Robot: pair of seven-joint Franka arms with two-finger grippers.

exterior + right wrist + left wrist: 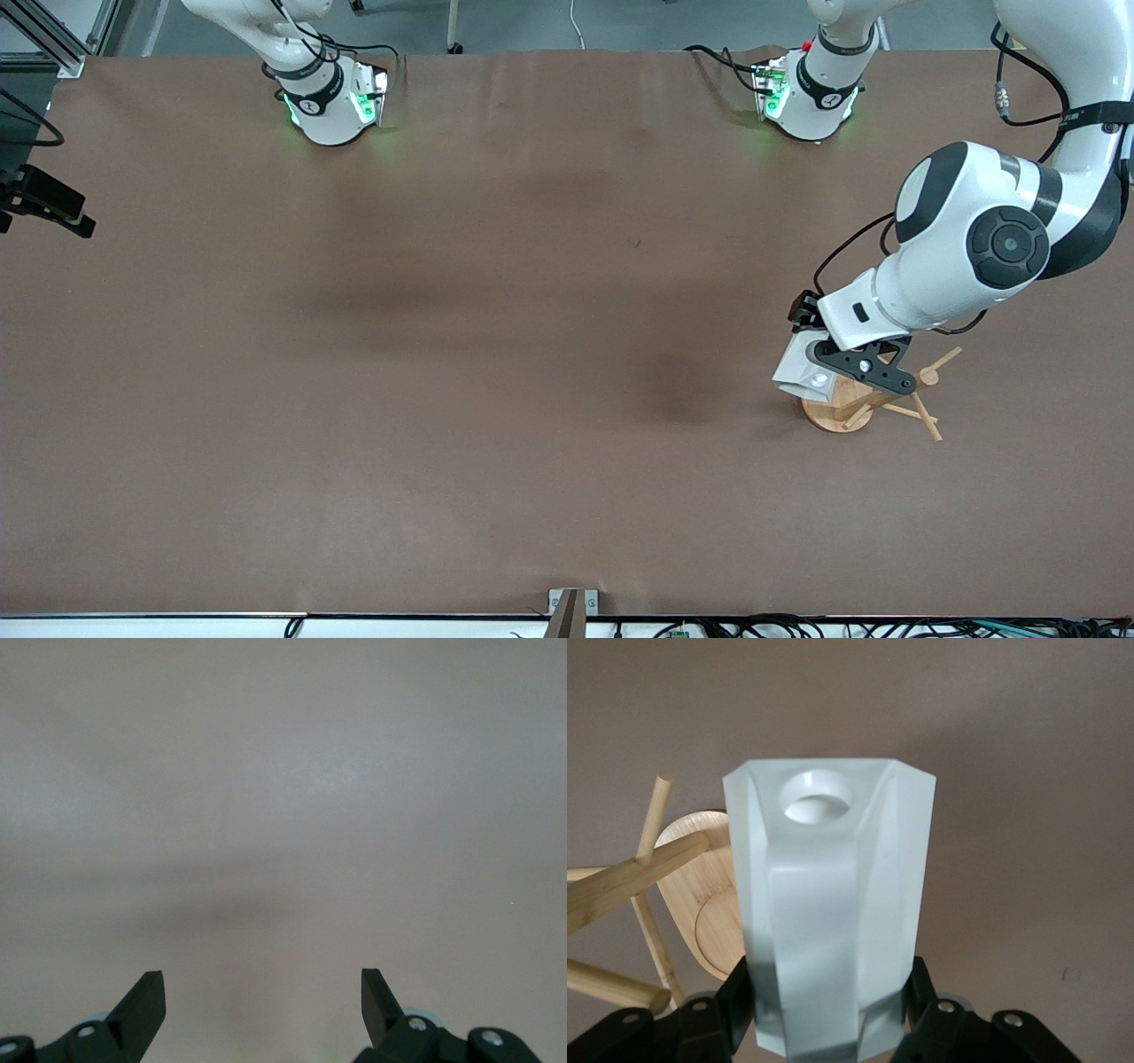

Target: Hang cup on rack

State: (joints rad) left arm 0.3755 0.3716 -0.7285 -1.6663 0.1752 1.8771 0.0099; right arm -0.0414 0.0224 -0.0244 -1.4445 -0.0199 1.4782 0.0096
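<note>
Held aloft at the lower right of the front view: the cup, clamped in the left pincer, directly over the rack and the edge of its oval base. Sits just beside the rack's central post, on the side toward the right arm's end of the worktop.

In the left wrist view, cup fills the centre of the frame, long axis running away from the pincer; handle with its round hole at the upper centre, facing the camera. Fingers pressed against the faceted sides near the lower edge of the frame. Rack at the left of that frame, pegs angling across, apparently close to the cup wall but not through the hole; contact cannot be told.

Likely crux of the coming move: bringing that hole onto a peg tip, which lies off to one side of the cup rather than in line with it.

Right pincer idle, fingers wide apart, holding nothing, over bare worktop; partly in frame at the far left edge of the front view.
</note>
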